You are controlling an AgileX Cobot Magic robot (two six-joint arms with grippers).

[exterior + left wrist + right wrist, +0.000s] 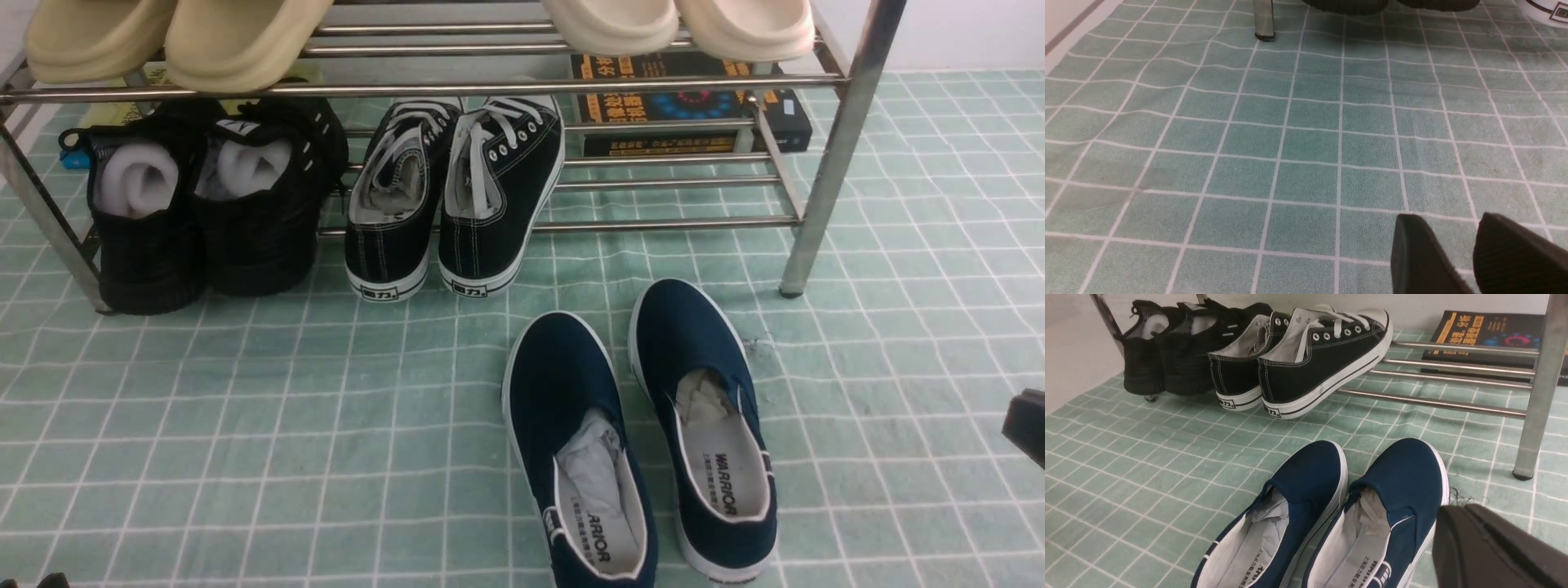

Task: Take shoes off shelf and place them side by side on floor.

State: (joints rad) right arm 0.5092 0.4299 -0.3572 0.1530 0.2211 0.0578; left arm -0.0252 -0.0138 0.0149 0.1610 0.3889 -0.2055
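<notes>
Right hand point(1478, 535): can't tell its grip; left hand point(1447, 228) is released. Navy canvas slip-ons point(563, 367) by the silver tube shelf point(841, 147) look light, floppy, so you'd pinch the heel rim.

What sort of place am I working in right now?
Probably a staged home entryway: a silver shoe rack holding black sneakers and slippers, navy slip-ons in front, and wrinkled green grid cloth as floor.
</notes>
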